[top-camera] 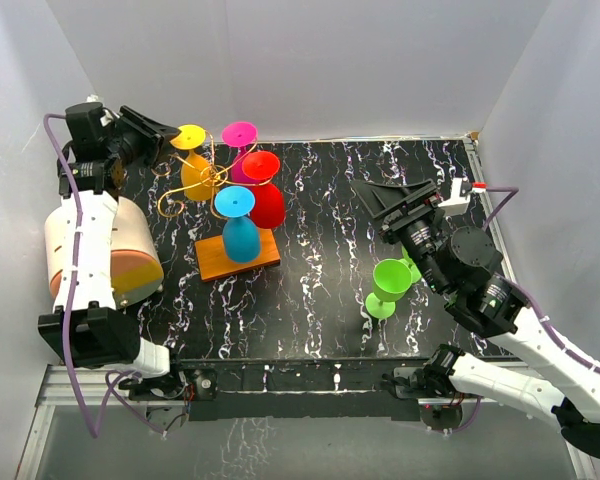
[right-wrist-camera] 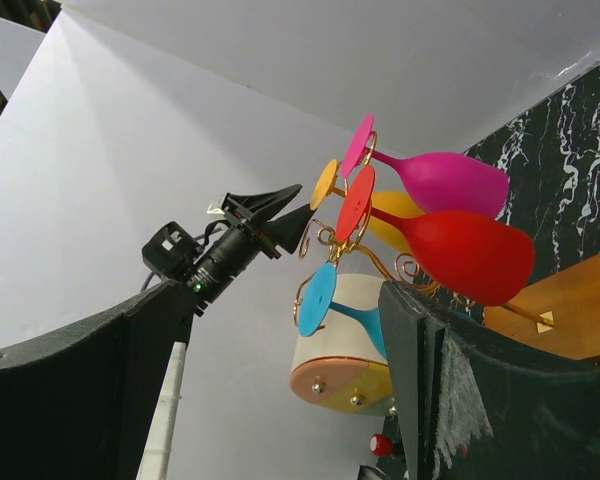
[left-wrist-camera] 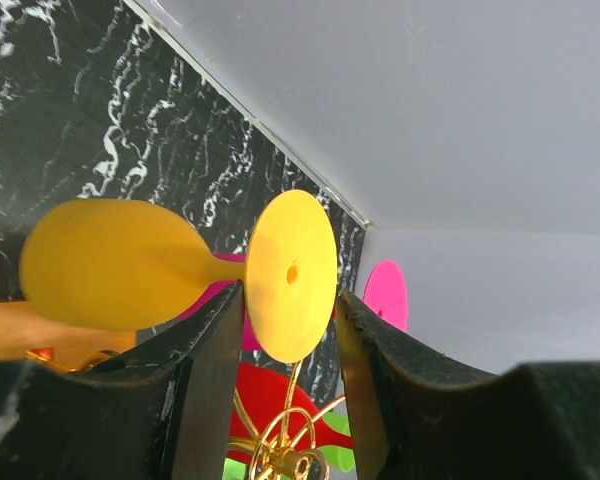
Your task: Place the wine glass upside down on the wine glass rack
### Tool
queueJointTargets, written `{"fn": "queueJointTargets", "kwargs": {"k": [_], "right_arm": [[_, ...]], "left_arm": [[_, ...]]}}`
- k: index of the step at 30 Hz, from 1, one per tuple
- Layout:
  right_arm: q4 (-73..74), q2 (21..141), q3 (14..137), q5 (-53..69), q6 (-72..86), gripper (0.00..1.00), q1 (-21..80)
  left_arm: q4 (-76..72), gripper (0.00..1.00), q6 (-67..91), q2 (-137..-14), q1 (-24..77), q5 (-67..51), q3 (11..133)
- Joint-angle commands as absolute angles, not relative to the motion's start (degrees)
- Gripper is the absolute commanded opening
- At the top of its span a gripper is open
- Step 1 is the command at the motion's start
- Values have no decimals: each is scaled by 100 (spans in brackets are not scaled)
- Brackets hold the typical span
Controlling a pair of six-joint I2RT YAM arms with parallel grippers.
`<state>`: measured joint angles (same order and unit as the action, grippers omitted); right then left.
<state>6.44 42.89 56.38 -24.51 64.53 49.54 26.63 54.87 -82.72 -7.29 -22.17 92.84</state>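
Note:
The wine glass rack (top-camera: 212,178) is gold wire on a flat orange base (top-camera: 265,257), at the table's back left. A yellow wine glass (top-camera: 195,178) hangs upside down on its far-left arm, round foot (left-wrist-camera: 292,272) uppermost. My left gripper (top-camera: 168,132) is open, its fingers straddling that foot with a narrow gap on the right side. In the left wrist view the yellow bowl (left-wrist-camera: 110,265) lies left of the gripper (left-wrist-camera: 290,300), with gold loops (left-wrist-camera: 280,445) below. My right gripper (top-camera: 382,198) hovers open and empty at the right, facing the rack (right-wrist-camera: 335,240).
Magenta (top-camera: 239,135), red (top-camera: 265,195) and blue (top-camera: 240,235) glasses also hang upside down on the rack. A green glass (top-camera: 390,278) stands on the table beside the right arm. A white drum with a pink and yellow end (top-camera: 130,262) lies at the left edge. White walls enclose the table.

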Motion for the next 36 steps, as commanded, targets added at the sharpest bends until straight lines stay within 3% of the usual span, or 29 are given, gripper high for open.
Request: {"fn": "queueJointTargets", "kwargs": {"k": [1, 10, 20, 27, 31, 36], "right_arm": [[580, 4201, 5670, -2546, 6381, 78, 4972], [1302, 4364, 5815, -2687, 6174, 78, 4975], [3776, 5398, 7109, -2828, 4242, 79, 4975], [5595, 5928, 7730, -3220, 3927, 76, 4975], [5833, 5922, 7497, -3128, 4165, 74, 4974], [6108, 6255, 7151, -2896, 4358, 74, 4972]], "left_arm": [[3174, 41, 4897, -8015, -738, -1751, 9814], [4101, 50, 3578, -8014, -738, -1633, 10595], [3245, 67, 2506, -7018, -409, -3767, 9881], [2794, 69, 1902, -6256, 530, -4730, 9059], [2790, 69, 1383, -5544, 649, -4529, 8484], [3177, 69, 1074, -5174, 650, -3378, 8059]]}}
